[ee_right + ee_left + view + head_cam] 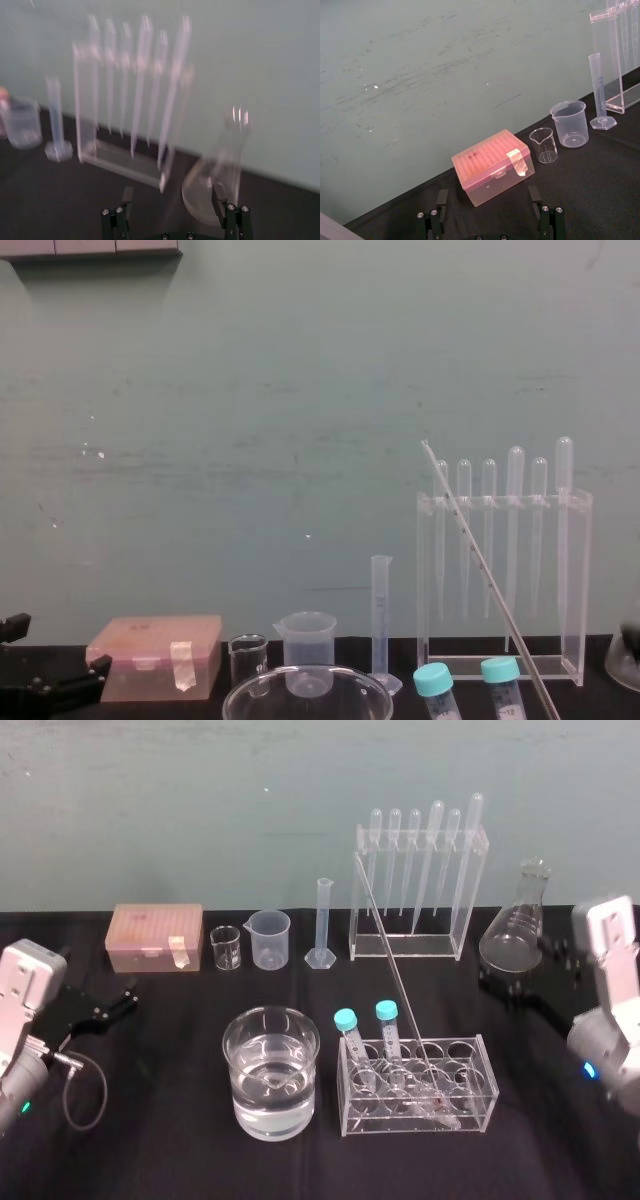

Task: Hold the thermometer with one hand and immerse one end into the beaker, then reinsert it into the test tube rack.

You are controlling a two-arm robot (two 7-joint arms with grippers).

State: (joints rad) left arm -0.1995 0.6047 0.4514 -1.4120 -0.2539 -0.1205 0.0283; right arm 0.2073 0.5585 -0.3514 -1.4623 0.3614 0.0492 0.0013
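The thermometer (392,975) stands slanted in the low clear test tube rack (480,1105) at the front, its red tip at the rack's base and its top leaning back to the left. The same thermometer (480,560) crosses the chest view. Left of the rack stands the wide glass beaker (271,1070), part full of clear liquid. My right gripper (172,200) is open and empty, drawn back at the right, facing the flask. At the left edge of the table, my left gripper (105,1005) (489,197) is open too and holds nothing.
Two blue-capped tubes (347,1025) stand in the low rack. At the back: a pink tip box (155,935), a tiny glass beaker (226,948), a plastic spouted beaker (270,938), a graduated cylinder (322,925), a tall acrylic stand of pipettes (420,890), a conical flask (518,920).
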